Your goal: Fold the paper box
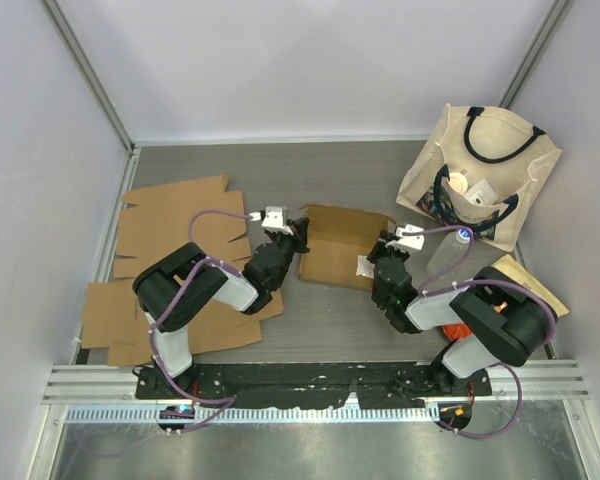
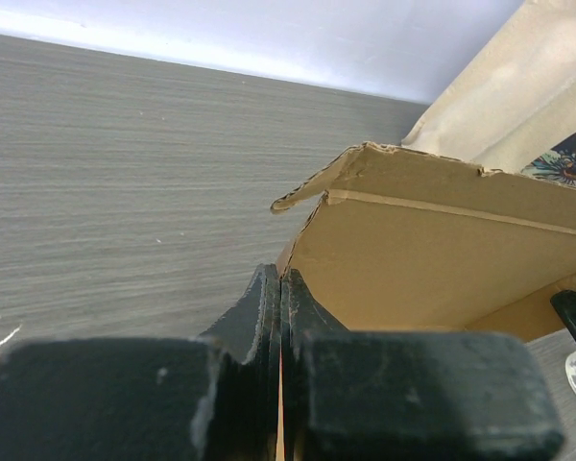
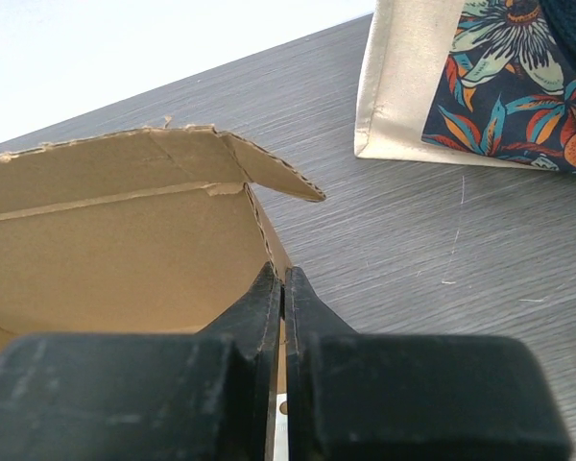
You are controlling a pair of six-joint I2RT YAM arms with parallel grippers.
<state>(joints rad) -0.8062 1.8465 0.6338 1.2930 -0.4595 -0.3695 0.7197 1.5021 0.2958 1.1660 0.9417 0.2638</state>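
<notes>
Left gripper: jaws pressed together, thin edge of cardboard box left end wall pinched between. Right gripper: same, clamped on right end wall. Box open-topped, mid-table, between 2 grippers. Flat cardboard sheets left of box. Plastic bottle near box's right. Tote bag far right.

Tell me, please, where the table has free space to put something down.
Two bare patches: the far strip of table between back wall and box, from the flat cardboard sheets to the tote bag; and the near strip between box and arm bases. Crowded: the right side, with tote bag and bottle.
</notes>
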